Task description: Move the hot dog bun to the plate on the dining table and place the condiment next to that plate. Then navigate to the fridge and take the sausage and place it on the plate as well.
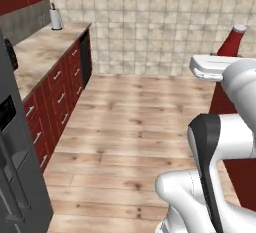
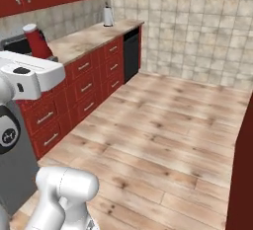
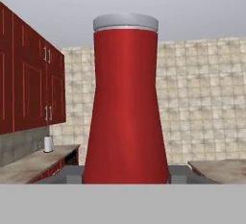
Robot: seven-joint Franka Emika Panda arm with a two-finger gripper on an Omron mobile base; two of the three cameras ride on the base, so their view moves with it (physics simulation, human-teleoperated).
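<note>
Wood floor, red cabinets around. Claw [image 3: 126,180] clamped low on condiment [image 3: 126,103], upright, carried high above floor. Risk: top-heavy bottle tipping or slipping during base turns; dining table out of sight.

A long marble-topped counter [image 1: 42,52] runs along the wall on red drawer fronts, under red upper cupboards. At its far end, close to the corner of the tiled walls, a white paper-towel roll [image 1: 56,18] stands upright on the top, near the back edge; the same roll [image 2: 108,16] shows at the far end in the right base view. A pale wooden plank floor [image 1: 135,122] spreads from the counter's front edge to the tiled back wall. In the hand view a second marble top [image 3: 218,169] shows at lower right.
</note>
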